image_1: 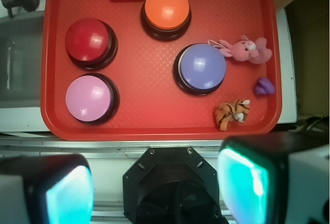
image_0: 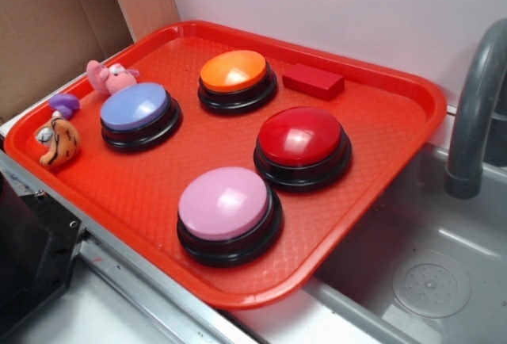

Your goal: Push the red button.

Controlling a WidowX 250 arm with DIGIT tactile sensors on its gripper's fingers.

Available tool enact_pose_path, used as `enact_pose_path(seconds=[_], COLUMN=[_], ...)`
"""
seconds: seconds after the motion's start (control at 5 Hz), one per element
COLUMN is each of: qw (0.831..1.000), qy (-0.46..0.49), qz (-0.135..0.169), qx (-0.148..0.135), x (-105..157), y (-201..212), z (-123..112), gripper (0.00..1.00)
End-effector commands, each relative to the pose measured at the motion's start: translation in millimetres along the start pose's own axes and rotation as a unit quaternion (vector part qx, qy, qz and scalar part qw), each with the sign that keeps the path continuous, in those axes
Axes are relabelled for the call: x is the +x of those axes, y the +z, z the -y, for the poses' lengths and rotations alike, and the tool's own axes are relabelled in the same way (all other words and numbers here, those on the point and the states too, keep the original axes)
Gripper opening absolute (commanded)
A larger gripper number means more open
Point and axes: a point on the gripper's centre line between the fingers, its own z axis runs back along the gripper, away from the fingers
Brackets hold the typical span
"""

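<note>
Up and to the left in my wrist view, the red button [image_1: 87, 41] sits on the tray [image_1: 154, 121], well apart from my pincer [image_1: 154, 182]. Its fingers [image_1: 242, 182] are spread and empty, so I judge I must reach forward and left, past the pink button [image_1: 88, 98].

The red button [image_0: 300, 135] is coloured glossy deep red on black; a red, grid-textured tray [image_0: 372, 122] is seen; other domes are coloured orange [image_0: 233, 70], lilac-blue [image_0: 135, 106] and pink [image_0: 223, 202].
</note>
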Motion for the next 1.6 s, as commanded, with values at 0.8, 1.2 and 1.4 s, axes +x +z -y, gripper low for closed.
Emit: enact_pose_path(seconds=[0.8,1.2,1.4], qw=[0.960,0.966,0.966], qy=[-0.274,-0.254,-0.254], qz=[0.040,0.019,0.019], qx=[0.042,0.047,0.047], x=[120,129,129], y=[-141,-158,-158], z=[92,96,96], gripper=[1.00,1.00,1.00])
